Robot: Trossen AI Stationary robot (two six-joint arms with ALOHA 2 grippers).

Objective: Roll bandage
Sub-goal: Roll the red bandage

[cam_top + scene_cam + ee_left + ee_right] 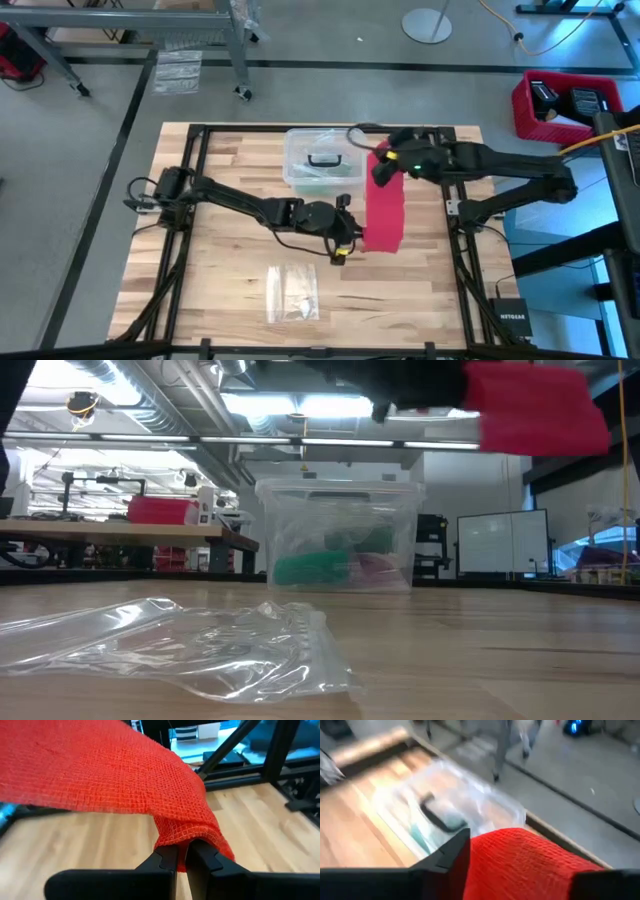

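Note:
The red bandage [385,210] is a flat strip stretched from far to near over the table's middle right. In the low view it [535,410] shows high above the tabletop. My right gripper [384,166] is opening at its far end, next to the clear box. My left gripper [345,243] is shut on its near end. In the left wrist view the fabric [125,775] spreads away from the fingers. In the right wrist view it [525,865] fills the gap between the fingers. My left gripper pinches the bandage's near end at a gathered corner [182,851] between its two fingers. The fingers come about level from the table's left. The fabric bunches at the fingers and rises away from them, clear of the table. My right gripper holds the bandage's far end [520,855] between its two fingers. It comes from the table's right side. The bandage is lifted clear of the table.
A clear plastic box with a black handle [320,160] stands at the far middle, left of the bandage, with green and reddish things inside [335,568]. A small clear plastic bag [292,293] lies near the front edge. A red crate [560,105] sits off the table's right.

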